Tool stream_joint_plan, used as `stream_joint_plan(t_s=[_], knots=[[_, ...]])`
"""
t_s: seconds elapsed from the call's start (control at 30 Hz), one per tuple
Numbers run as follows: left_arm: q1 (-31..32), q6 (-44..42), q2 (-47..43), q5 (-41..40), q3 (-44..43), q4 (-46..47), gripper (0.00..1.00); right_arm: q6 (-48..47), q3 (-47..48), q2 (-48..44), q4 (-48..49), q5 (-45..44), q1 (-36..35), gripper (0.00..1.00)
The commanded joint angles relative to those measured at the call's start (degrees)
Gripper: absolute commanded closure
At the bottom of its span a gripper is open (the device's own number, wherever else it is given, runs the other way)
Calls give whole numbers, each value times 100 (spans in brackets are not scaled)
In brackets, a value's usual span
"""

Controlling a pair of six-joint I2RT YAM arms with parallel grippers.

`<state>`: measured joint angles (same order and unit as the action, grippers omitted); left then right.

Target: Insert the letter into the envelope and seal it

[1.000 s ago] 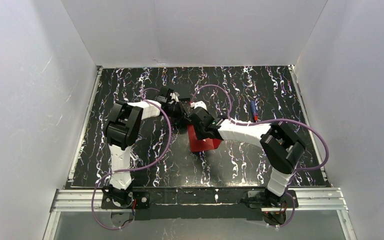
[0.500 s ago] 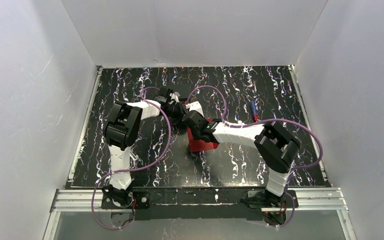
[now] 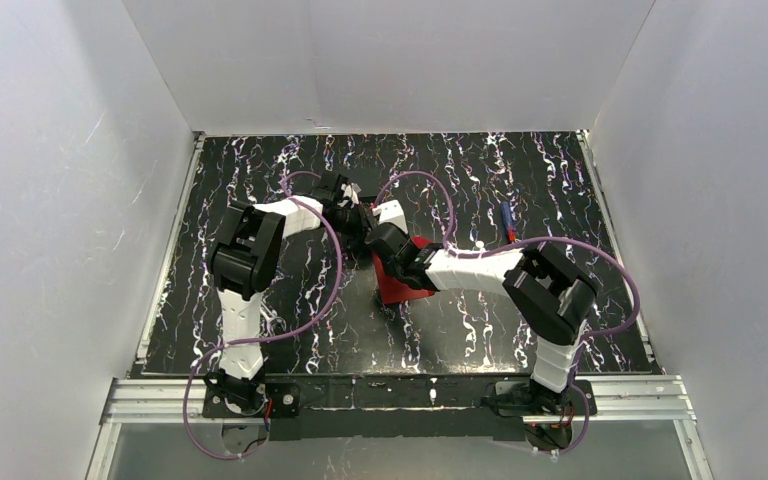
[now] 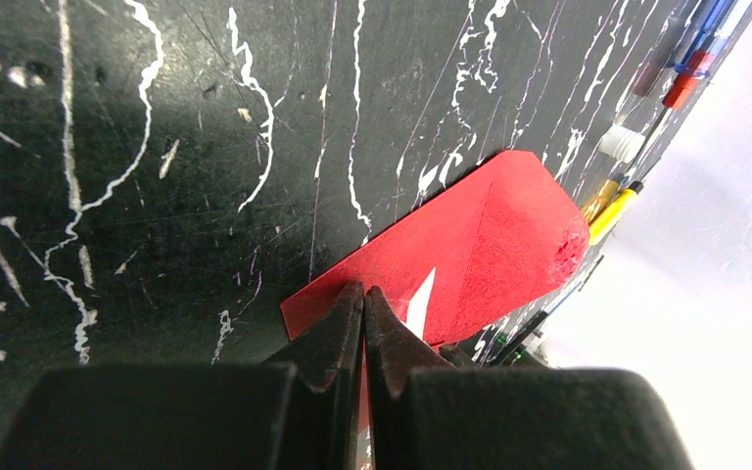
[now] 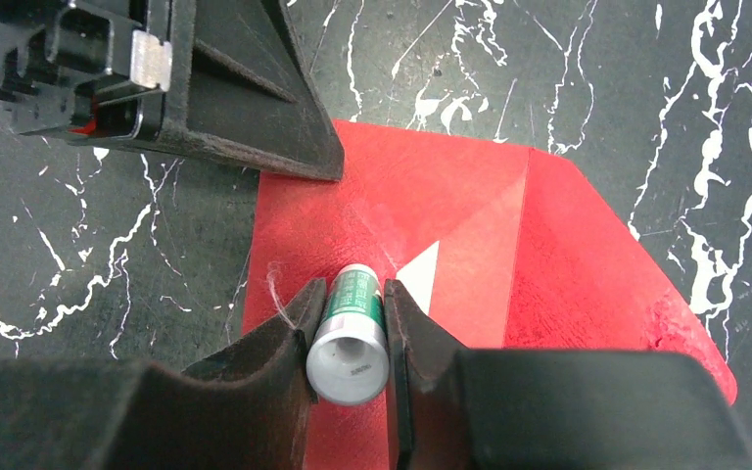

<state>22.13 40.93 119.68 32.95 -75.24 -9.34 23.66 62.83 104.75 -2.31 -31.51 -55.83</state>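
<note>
The envelope [image 5: 431, 225] is red paper and lies flat near the middle of the counter [image 5: 646, 98], a little toward the near edge. Its flap [image 5: 597, 284] is open and spread flat on the counter, joined to the body along 1 straight crease. The flap narrows to a blunt, rounded tip, and that tip looks rougher in texture than the rest. On the body, 1 small pale triangle [image 5: 419, 276] shows where the red panels meet, just beside the crease. It may be the letter inside the pocket, but I cannot tell for sure, and no other part of a sheet is visible. In the top view the right arm covers most of the envelope.

The right tool [image 5: 352, 294] is partly closed around 1 glue stick [image 5: 350, 338], a white tube with a green label, gripped between both fingers. The stick points down at the envelope's body next to the pale triangle.

The left tool [image 4: 363, 294] has its fingers pressed fully together. Its tip sits at the edge of the envelope's body, at the end away from the flap. Whether it pinches the paper there, I cannot tell.

Count: 1 envelope, 1 glue stick, 2 tools, and 1 blue-and-red screwdriver [image 3: 507, 220] lying well apart, toward the counter's far right.
</note>
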Motion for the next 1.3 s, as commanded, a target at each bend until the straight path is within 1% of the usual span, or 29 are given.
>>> stream_joint_plan(t_s=[0.0, 0.1, 0.23, 0.3, 0.43, 0.53, 0.73, 0.8, 0.9, 1.03, 1.27], knots=[[48, -17, 306, -763, -8, -924, 100, -141, -225, -73, 37, 166, 16, 99], [46, 169, 427, -963, -152, -1197, 100, 6, -96, -275, -529, 396, 11, 99], [51, 351, 448, -1170, -162, -1227, 100, 161, -84, -468, -913, 759, 7, 99], [46, 393, 442, -1221, -167, -1243, 100, 181, -121, -561, -1031, 840, -15, 99], [49, 405, 446, -1241, -166, -1245, 100, 77, -240, -656, -933, 1215, -17, 99], [53, 401, 457, -1193, -137, -1216, 100, 57, -163, -467, -985, 966, -24, 99], [50, 297, 457, -1083, -120, -1226, 100, 27, 117, 41, -780, -62, 66, 99], [50, 269, 473, -1057, -118, -1235, 100, -5, 232, 195, -654, -236, 108, 99], [50, 243, 493, -1045, -114, -1245, 100, -34, 428, 391, -643, -273, 168, 99], [52, 215, 506, -1050, -135, -1254, 100, -41, 356, 228, -736, 13, 169, 99], [46, 295, 574, -1095, -223, -1263, 100, 72, -80, -289, -1117, 1011, 43, 99]])
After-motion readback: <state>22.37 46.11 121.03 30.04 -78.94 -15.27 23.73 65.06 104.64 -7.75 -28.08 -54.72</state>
